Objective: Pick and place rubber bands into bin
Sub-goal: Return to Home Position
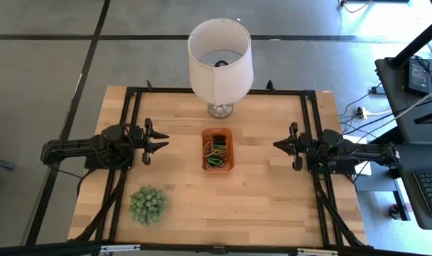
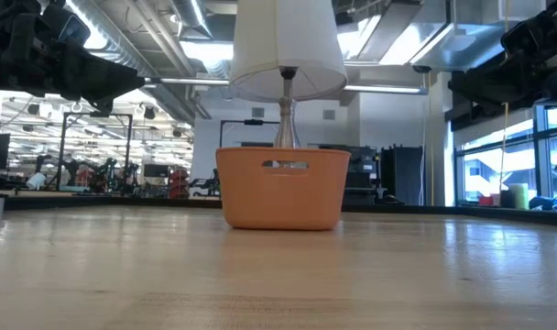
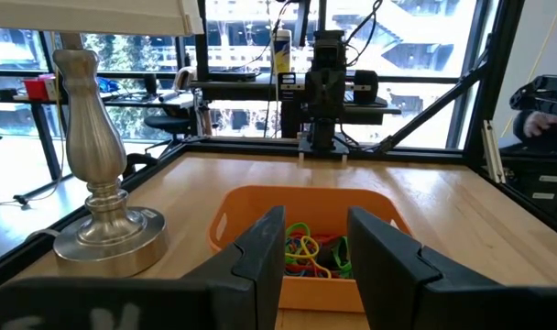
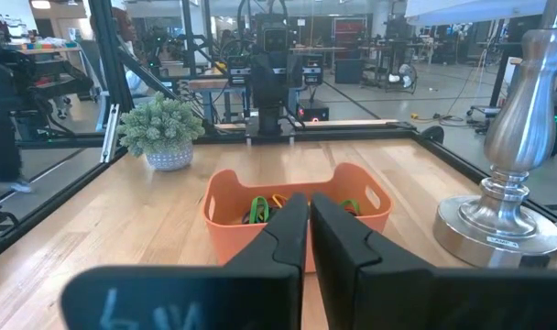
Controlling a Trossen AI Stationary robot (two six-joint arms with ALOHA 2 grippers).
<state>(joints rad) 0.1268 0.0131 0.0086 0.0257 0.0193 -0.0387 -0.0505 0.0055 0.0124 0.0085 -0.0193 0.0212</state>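
Pale wood makes up the table (image 1: 273, 206), and a grey floor shows all around it. In the middle of the table sits the orange bin (image 1: 204, 151). The rubber bands (image 1: 217, 152) lie inside it in a small heap, with green, yellow and red-brown ones mixed up. Just behind the bin stands a lamp (image 1: 217, 53) with a white shade and a shiny metal foot. A spiky green ball plant (image 1: 147, 205) sits near the front corner on the left arm's side, well apart from the bin. The left gripper (image 1: 165, 141) hangs over the table's left side and points at the bin. Its two fingers are spread and hold nothing. The right gripper (image 1: 276, 145) hangs over the right side and also points at the bin. Its fingers are pressed almost together and hold nothing. Both grippers are well apart from the bin.
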